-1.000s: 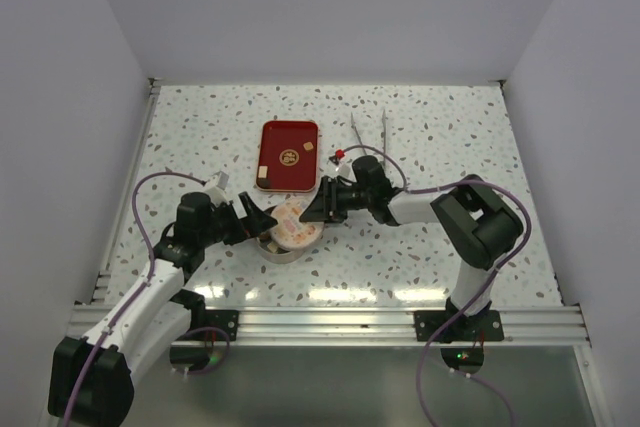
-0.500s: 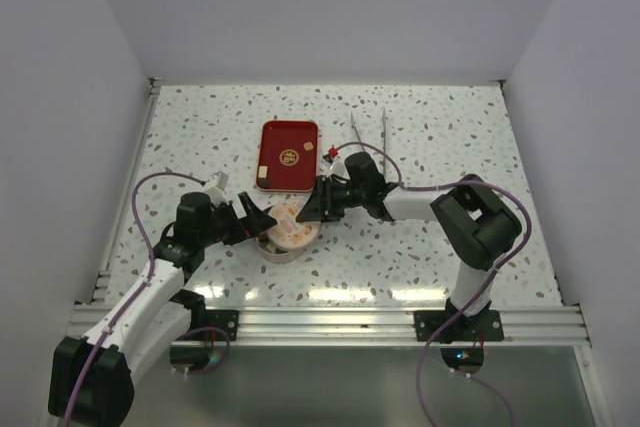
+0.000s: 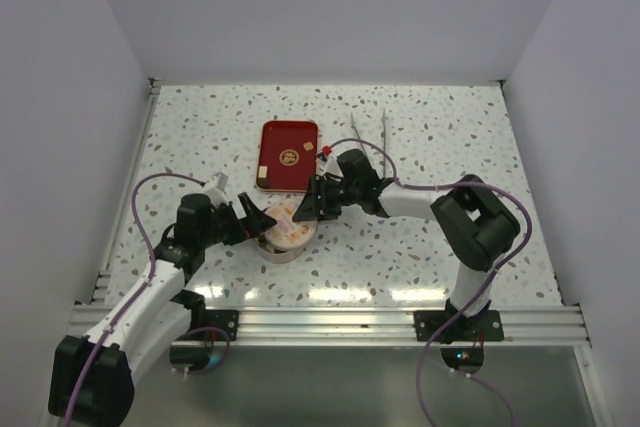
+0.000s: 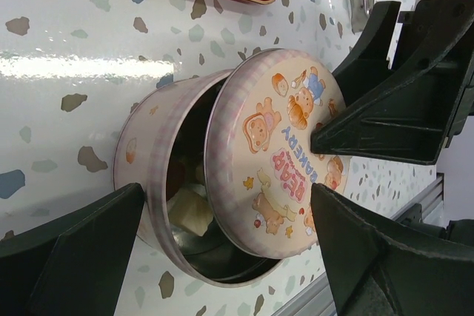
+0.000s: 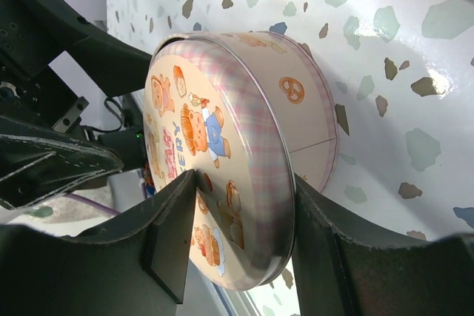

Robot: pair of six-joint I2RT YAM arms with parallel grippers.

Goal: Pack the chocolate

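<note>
The round tin [image 4: 144, 175] stands on the table with its printed bear lid [image 4: 285, 146] tilted over its mouth, leaving a gap on one side. Pale and dark chocolate pieces [image 4: 189, 212] show inside through that gap. My right gripper [image 5: 244, 183] is half open on the lid's [image 5: 215, 175] edge, one finger on the printed face and one behind the rim; it sits right of the tin in the top view [image 3: 310, 205]. My left gripper [image 4: 228, 197] is open, its fingers spread either side of the tin [image 3: 280, 237], at the tin's left [image 3: 250, 221].
A red tray [image 3: 288, 137] lies behind the tin with a cream piece [image 3: 262, 177] and a tan piece [image 3: 309, 147] on it. Metal tongs [image 3: 368, 127] lie to the tray's right. White walls close in the table on three sides.
My right gripper has moved only slightly left with the lid. My left arm has barely moved.
</note>
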